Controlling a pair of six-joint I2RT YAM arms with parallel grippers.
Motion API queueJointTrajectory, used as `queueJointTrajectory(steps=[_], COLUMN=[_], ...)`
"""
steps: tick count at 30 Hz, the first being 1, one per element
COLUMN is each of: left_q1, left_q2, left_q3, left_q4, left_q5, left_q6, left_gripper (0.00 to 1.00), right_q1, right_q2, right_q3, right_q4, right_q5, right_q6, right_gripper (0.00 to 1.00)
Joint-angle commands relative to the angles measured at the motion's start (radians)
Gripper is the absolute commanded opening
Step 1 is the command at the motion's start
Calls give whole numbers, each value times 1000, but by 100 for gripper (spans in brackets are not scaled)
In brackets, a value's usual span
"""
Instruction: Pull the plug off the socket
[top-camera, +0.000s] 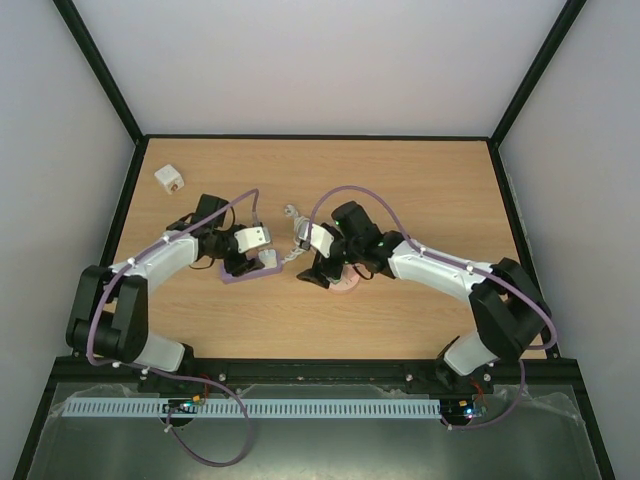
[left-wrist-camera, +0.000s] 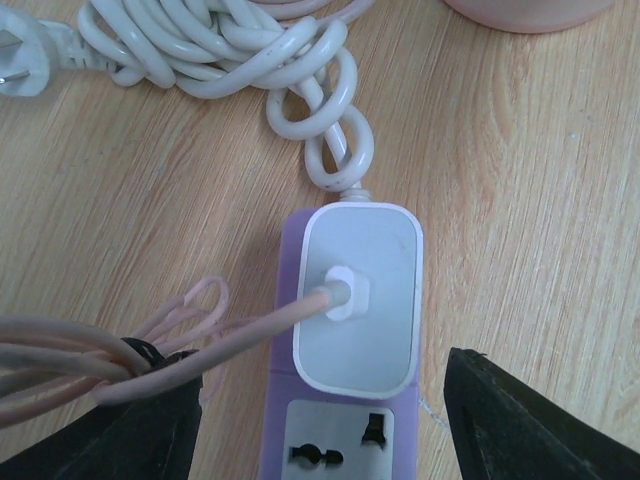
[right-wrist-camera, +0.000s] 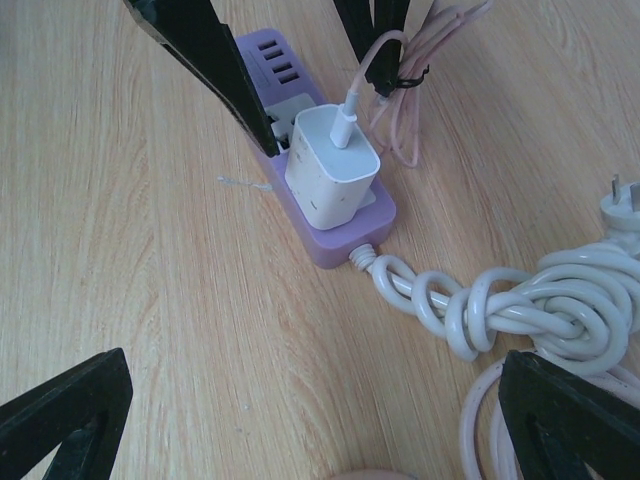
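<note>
Bearing the socket (top-camera: 347, 288), a wooden tabletop (top-camera: 420, 180) meets walls (top-camera: 320, 60).

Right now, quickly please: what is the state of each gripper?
Left gripper: open, straddling the lilac power strip, holding nothing.
Right gripper: wide open, empty.

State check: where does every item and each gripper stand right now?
Lilac plastic power strip: lying flat, neighbouring outlet empty.
White square charger block: plugged into the strip.
Thin pink cable: plugged into charger, rest bundled.
Thick white cord: knotted, its plug lying loose.
Left gripper: open, straddling charger.
Right gripper: open, empty.
</note>
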Motion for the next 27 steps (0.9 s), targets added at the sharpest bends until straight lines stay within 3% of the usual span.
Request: queueJointTrajectory(steps=[1,8,17,27], left_q1=[-8,-12,9,140], left_q2=[30,66,77,8], left_q3=[-13,-7,-12,-50], left_q4=[42,47,-7,-140], left_q5=[62,110,141,213], left_q6=[-12,-1,76,243], left_gripper=[68,57,34,24], right_q1=[-3,-3,-3,-2], right_q2=[20,38,69,111], right_q3=[-10,-15,-15,-20], right_q4=[26,38,45,113], right_q5=[-7,-9,-33,-92], right_q6=[-13,-10,-11,11], right_gripper=[98,98,99,94])
